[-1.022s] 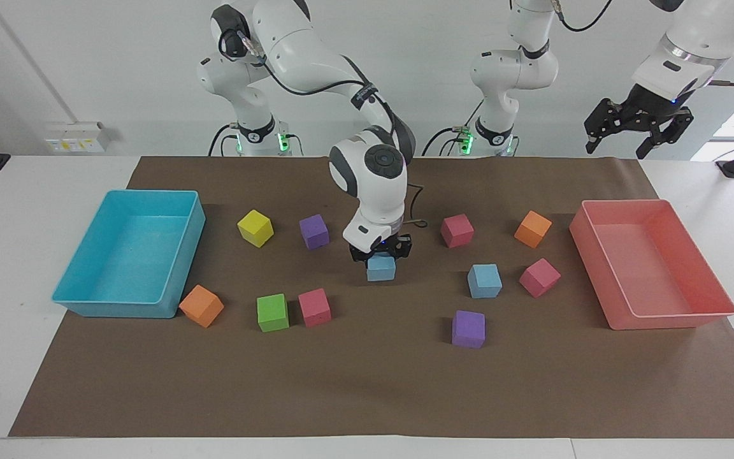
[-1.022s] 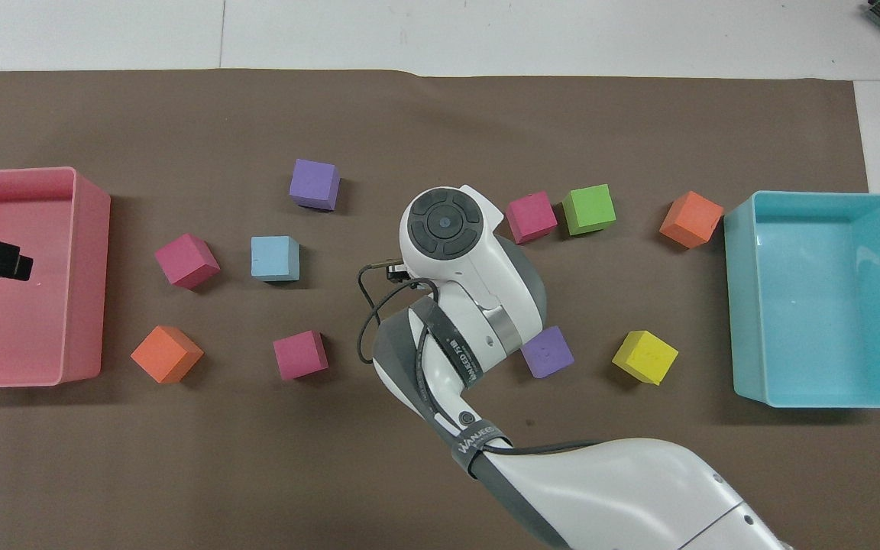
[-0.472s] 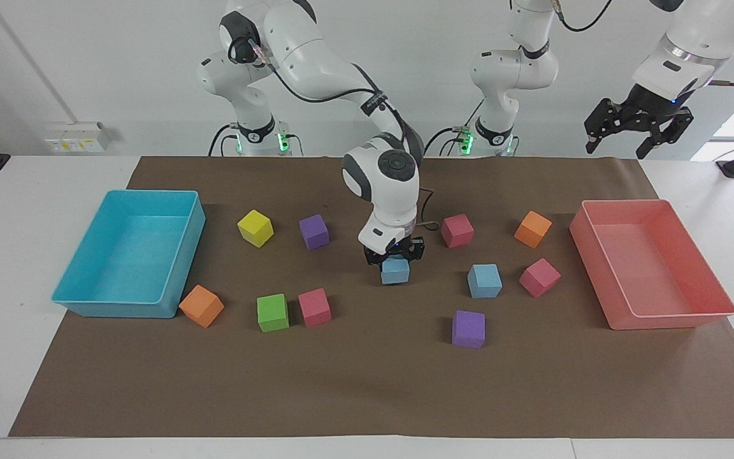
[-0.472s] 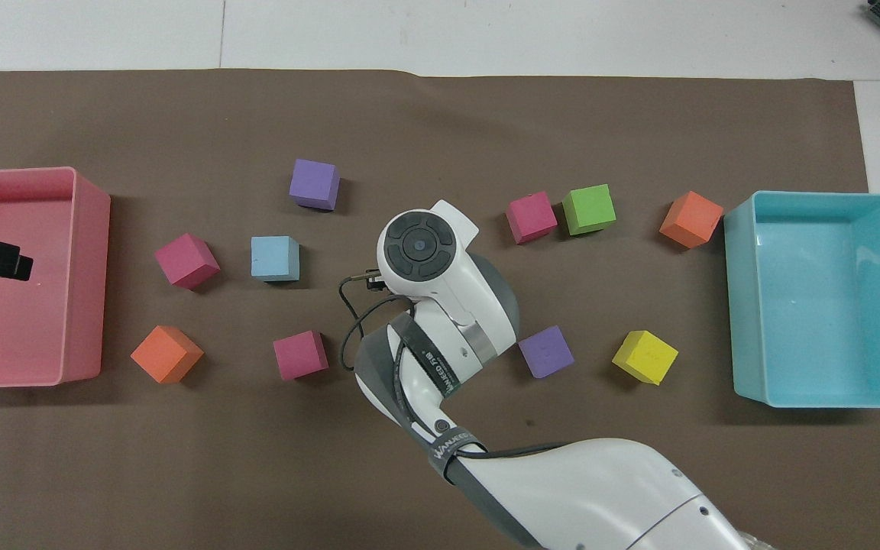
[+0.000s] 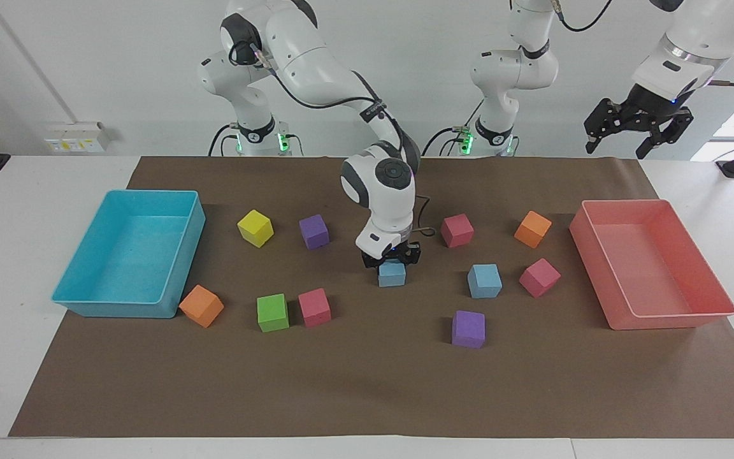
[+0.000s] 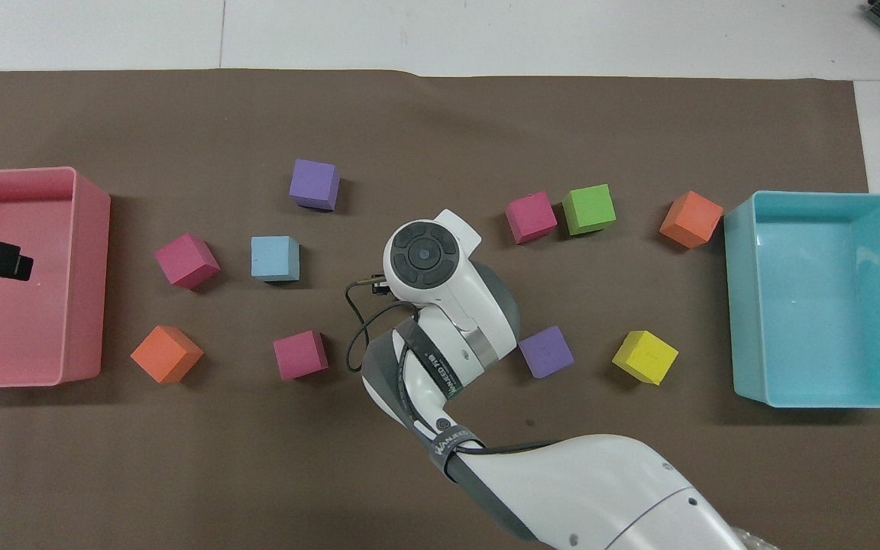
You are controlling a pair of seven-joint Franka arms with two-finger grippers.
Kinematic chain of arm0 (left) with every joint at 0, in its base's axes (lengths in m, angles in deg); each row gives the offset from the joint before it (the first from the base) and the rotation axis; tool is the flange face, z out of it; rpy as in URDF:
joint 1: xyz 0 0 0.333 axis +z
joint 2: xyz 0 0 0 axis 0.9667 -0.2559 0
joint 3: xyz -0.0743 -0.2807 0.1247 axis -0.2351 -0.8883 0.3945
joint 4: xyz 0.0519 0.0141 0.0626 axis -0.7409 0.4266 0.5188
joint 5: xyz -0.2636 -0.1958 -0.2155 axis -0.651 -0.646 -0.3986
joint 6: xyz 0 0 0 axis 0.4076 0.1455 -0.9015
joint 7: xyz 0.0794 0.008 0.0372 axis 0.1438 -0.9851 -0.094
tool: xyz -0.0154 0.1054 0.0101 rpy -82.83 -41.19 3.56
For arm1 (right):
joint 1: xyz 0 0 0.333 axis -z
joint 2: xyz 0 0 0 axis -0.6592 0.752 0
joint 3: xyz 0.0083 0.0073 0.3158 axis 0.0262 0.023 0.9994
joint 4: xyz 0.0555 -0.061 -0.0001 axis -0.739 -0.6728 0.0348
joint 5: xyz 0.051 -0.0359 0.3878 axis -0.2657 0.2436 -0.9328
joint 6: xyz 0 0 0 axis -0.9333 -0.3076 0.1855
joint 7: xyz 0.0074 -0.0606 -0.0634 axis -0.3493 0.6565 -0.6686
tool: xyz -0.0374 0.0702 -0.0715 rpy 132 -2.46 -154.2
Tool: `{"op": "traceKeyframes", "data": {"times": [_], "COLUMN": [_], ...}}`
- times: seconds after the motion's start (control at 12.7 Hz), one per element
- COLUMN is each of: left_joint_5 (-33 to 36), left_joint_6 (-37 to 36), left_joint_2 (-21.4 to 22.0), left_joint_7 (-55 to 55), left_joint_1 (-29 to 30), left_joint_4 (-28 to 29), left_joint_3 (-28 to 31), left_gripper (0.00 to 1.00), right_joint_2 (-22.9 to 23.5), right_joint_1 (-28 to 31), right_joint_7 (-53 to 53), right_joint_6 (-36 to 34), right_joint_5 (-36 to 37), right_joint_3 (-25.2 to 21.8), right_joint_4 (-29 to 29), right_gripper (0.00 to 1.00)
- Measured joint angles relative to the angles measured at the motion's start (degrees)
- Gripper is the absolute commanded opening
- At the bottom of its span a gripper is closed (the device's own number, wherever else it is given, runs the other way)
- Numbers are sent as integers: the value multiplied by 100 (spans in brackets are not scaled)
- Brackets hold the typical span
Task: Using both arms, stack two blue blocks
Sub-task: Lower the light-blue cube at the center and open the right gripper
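Observation:
One blue block (image 5: 392, 274) is in my right gripper (image 5: 392, 260), which is shut on its top, low over the middle of the brown mat; whether it touches the mat I cannot tell. In the overhead view the right arm's wrist (image 6: 428, 256) hides that block. The other blue block (image 5: 485, 281) (image 6: 275, 258) lies free on the mat, a short way toward the left arm's end. My left gripper (image 5: 638, 124) hangs open and empty, high over the table's edge near the pink tray, and that arm waits.
A cyan tray (image 5: 185, 268) stands at the right arm's end and a pink tray (image 5: 673, 320) at the left arm's end. Purple (image 5: 468, 329), magenta (image 5: 457, 230), orange (image 5: 532, 229), green (image 5: 272, 312) and yellow (image 5: 255, 227) cubes are scattered around.
My right gripper has carried the blue block a little toward the left arm's end of the mat and slightly lower. The left arm has not moved.

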State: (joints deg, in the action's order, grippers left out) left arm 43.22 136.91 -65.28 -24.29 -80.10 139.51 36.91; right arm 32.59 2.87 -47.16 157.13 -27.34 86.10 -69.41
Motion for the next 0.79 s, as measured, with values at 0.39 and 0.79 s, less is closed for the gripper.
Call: {"op": "traceKeyframes", "data": {"times": [0.39, 0.79], "left_joint_5": [0, 0], "left_joint_6": [0, 43], "left_joint_2": [0, 0], "left_joint_7": [0, 0], "left_joint_1": [0, 0], "left_joint_4": [0, 0], "left_joint_3": [1, 5], "left_gripper": [100, 100], "right_joint_2": [-2, -45], "right_joint_1": [1, 22], "right_joint_7": [95, 117], "right_joint_6": [0, -1], "right_joint_5": [-1, -3], "right_joint_3": [-3, -20], "right_joint_4": [-10, -10], "right_gripper": [65, 100]}}
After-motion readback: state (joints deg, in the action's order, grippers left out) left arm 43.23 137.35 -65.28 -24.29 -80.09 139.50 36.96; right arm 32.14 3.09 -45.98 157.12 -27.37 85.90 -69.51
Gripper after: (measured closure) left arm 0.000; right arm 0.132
